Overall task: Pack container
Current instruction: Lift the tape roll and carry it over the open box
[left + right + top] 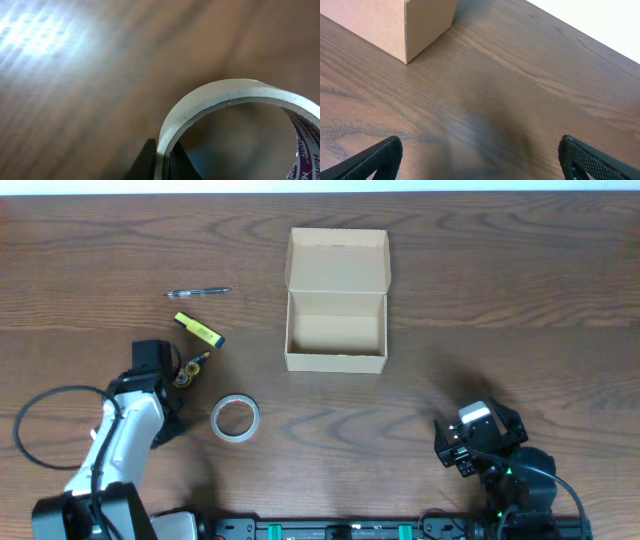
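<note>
Small rectangular light-tan cardboard container [335,360] sits on the brown wood-grain table [520,300], upper middle of the overhead view. Its flap lid is open and laid back toward 12 o'clock.

L gripper [161,152] is clamped on the wall of a whitish round tape roll [220,97]. The wrist cam shows one dark finger on each side of the roll's rim, at 6 o'clock of that frame, w/ the roll held up off the wood. Seen from above, the container lies at abt 1 o'clock from the roll, well apart, no contact.

R gripper [482,155] has its jaws spread wide, well above the wood. In its wrist cam the container's near corner shows at 11 o'clock. From above, the container is at abt 10 o'clock from it, also well apart.

A slim grey pen [198,292] and a yellow highlighter w/ dark cap [198,329] lie at 9 o'clock of the container. A small dark-and-yellow item [189,370] sits just beside the L arm; too small to tell what it is.
</note>
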Controlling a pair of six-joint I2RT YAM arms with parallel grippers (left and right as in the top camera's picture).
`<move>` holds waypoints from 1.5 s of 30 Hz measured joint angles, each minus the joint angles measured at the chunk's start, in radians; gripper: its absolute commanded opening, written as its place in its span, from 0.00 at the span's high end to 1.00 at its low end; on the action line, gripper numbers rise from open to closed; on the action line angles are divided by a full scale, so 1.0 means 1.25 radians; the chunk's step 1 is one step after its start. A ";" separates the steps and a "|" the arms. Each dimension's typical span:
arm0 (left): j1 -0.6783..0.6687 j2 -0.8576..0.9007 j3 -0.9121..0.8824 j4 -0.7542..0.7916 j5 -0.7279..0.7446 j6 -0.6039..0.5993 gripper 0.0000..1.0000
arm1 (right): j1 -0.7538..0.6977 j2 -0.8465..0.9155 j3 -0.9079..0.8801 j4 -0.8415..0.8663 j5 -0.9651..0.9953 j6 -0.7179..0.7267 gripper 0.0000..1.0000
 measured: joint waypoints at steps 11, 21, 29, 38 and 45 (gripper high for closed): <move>-0.131 -0.033 0.358 -0.001 -0.014 0.537 0.94 | 0.000 0.000 0.000 0.000 0.000 0.000 0.01; -0.337 0.186 0.645 -0.010 0.065 0.865 0.94 | 0.000 0.000 0.000 0.000 0.000 0.000 0.01; -0.461 0.323 0.746 -0.011 0.180 0.981 0.94 | 0.000 0.000 0.000 0.000 0.000 0.000 0.01; -0.552 0.384 0.746 -0.038 0.234 0.993 0.94 | 0.000 0.000 0.000 0.000 0.000 0.000 0.01; -0.570 0.389 0.668 -0.009 0.236 0.943 0.94 | 0.000 0.000 0.000 0.000 0.000 0.000 0.01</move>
